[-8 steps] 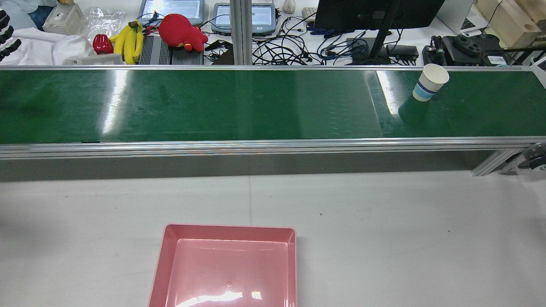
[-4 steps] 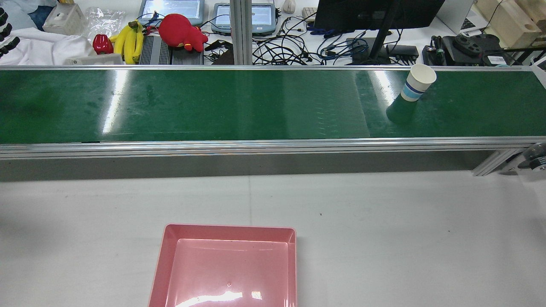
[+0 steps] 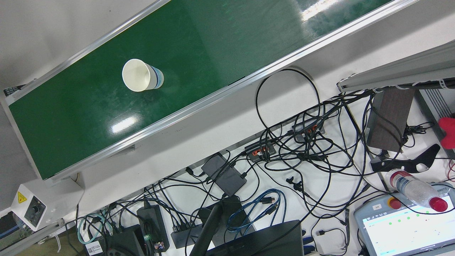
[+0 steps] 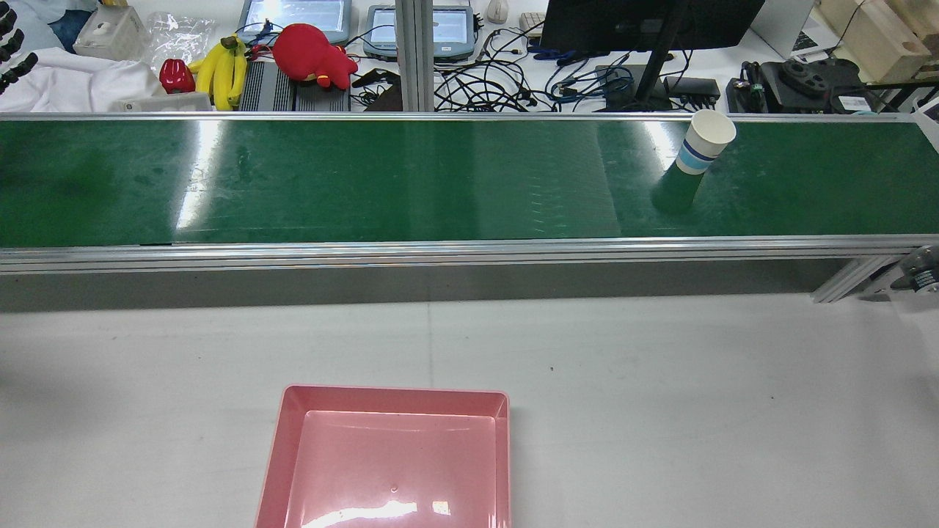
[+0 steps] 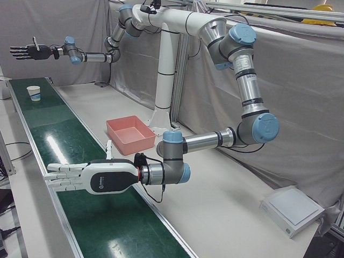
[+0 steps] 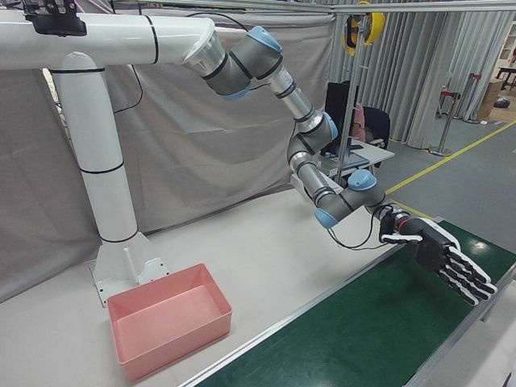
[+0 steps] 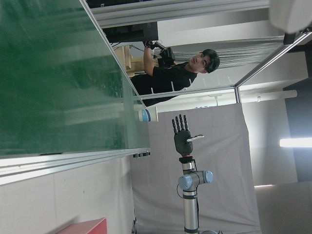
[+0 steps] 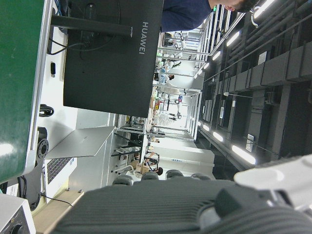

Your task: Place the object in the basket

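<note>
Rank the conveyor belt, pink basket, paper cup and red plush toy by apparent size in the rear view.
1. Conveyor belt, spanning the view's width.
2. Pink basket, though cut off at the bottom edge and nearest the camera.
3. Red plush toy.
4. Paper cup, smallest; it looks close to the toy, and both sit far from the camera.

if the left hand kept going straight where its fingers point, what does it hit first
Probably nothing: the left hand points roughly level across the green belt toward the operators' desk, seemingly above the white cloth. The paper cup stands well aside.
</note>
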